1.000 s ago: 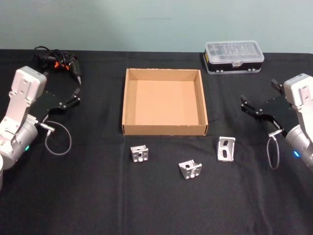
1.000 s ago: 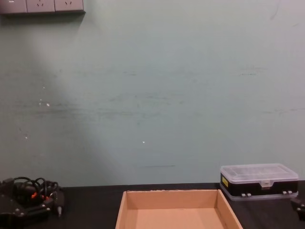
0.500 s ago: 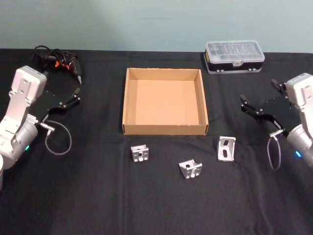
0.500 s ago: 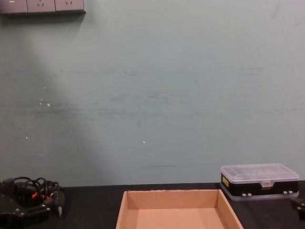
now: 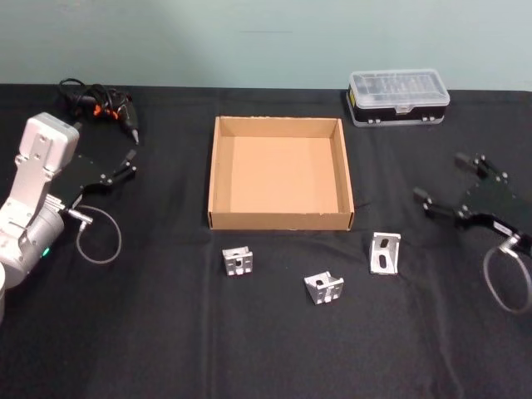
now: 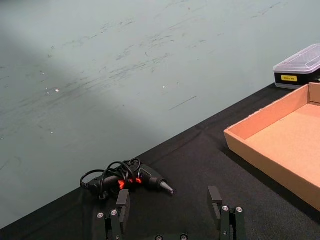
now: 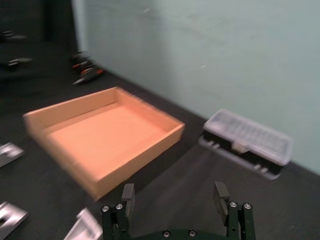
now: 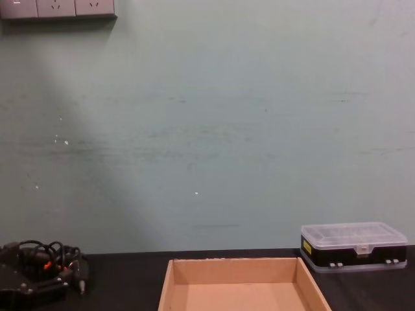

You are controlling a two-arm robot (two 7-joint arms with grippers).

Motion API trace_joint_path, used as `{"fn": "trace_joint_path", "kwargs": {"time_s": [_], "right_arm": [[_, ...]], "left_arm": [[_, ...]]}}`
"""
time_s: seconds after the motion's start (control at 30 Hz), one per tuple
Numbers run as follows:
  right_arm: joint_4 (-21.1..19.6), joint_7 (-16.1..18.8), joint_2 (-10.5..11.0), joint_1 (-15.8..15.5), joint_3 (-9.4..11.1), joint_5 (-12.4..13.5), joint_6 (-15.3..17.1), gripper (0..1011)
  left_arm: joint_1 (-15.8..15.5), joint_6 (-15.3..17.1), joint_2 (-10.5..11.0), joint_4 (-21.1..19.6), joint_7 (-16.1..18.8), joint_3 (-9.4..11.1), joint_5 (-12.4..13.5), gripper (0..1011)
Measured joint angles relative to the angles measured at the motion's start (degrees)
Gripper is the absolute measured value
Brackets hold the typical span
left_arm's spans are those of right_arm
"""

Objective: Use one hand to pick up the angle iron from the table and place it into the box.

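Head view: the right gripper (image 5: 439,175), jaws spread, has swung lower toward the nearest angle iron (image 5: 385,252) on the desk (image 5: 166,332) — the reach is starting.

Left wrist view: the left gripper (image 6: 169,196) sits parked, jaws spread.

Right wrist view: the cardboard box (image 7: 140,157) is empty.

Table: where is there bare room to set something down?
Bare: the table's near strip before the three angle irons, the stretch between the box and the left gripper, and the box's floor. Crowded: the angle irons' row, with the right gripper open beside it.

Head view down onto table (image 5: 125,332), chest view low; box (image 5: 213,170) in both.
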Motion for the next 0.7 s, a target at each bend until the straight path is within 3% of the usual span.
{"fn": "trace_joint_path", "kwargs": {"time_s": [0.2,0.33,0.47,0.7], "right_arm": [[0.1,10.0,4.3,-1.1,0.6,3.4,1.6,1004],[0.1,13.8,5.5,-1.6,0.5,4.0,1.9,1004],[0.0,15.2,5.3,-1.9,0.2,3.9,2.3,1004],[0.2,15.6,3.0,-1.2,-0.8,2.5,3.7,1004]], "left_arm": [[0.0,0.0,0.0,0.0,0.0,0.0,0.0,1011],[0.0,0.0,0.0,0.0,0.0,0.0,0.0,1011],[0.0,0.0,0.0,0.0,0.0,0.0,0.0,1011],[0.0,0.0,0.0,0.0,0.0,0.0,0.0,1011]]}}
